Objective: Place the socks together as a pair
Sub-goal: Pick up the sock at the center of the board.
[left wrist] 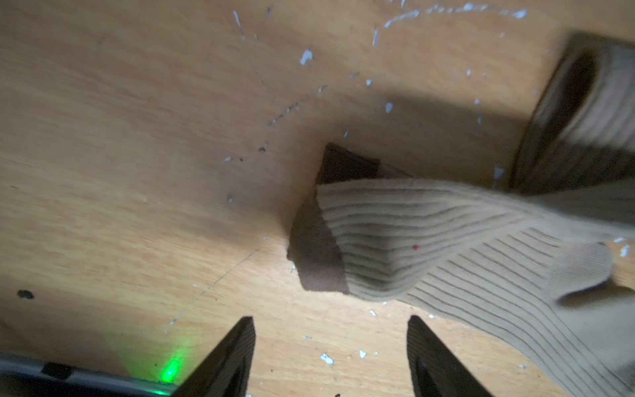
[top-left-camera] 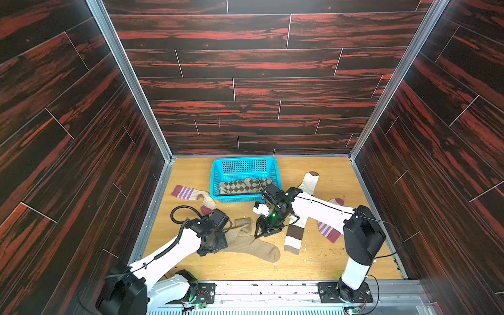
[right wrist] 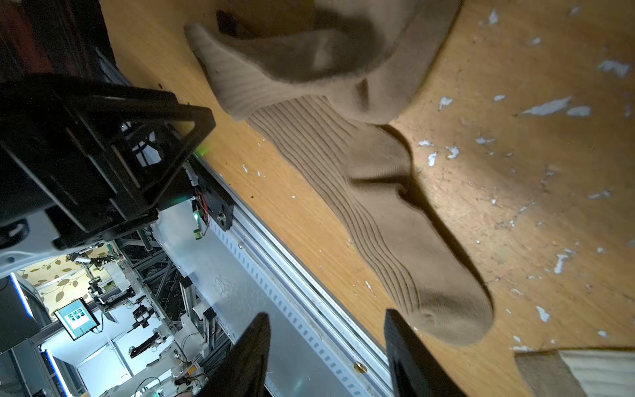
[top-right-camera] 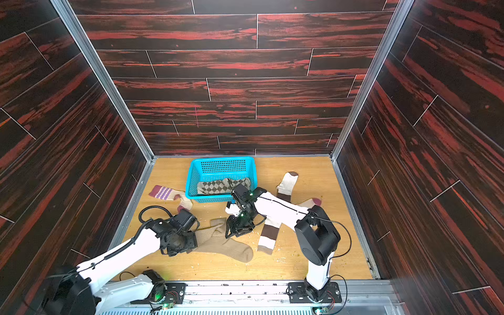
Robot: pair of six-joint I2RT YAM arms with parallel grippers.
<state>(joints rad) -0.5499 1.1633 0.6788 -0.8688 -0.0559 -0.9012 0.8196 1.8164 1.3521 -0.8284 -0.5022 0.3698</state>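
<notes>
Two plain ribbed tan socks (top-left-camera: 255, 245) lie overlapped at the front middle of the table, one cuff (top-left-camera: 242, 226) folded over the other. My left gripper (left wrist: 330, 319) hovers open just left of them, nothing between its fingers. My right gripper (right wrist: 326, 312) is open and empty above their right side (top-left-camera: 259, 231). An argyle sock (top-left-camera: 245, 186) lies in the blue basket (top-left-camera: 218, 174). A purple-striped sock (top-left-camera: 188, 193) lies at left, its match (top-left-camera: 330, 230) at right under my right arm. A brown-banded white sock (top-left-camera: 293, 237) lies beside the tan pair, another (top-left-camera: 309, 181) behind.
The basket stands at the back middle, close behind my right wrist. Dark wood-pattern walls (top-left-camera: 81, 163) close in the table on three sides. A metal rail (top-left-camera: 272, 289) runs along the front edge. White paint flecks (right wrist: 546, 108) dot the wooden tabletop.
</notes>
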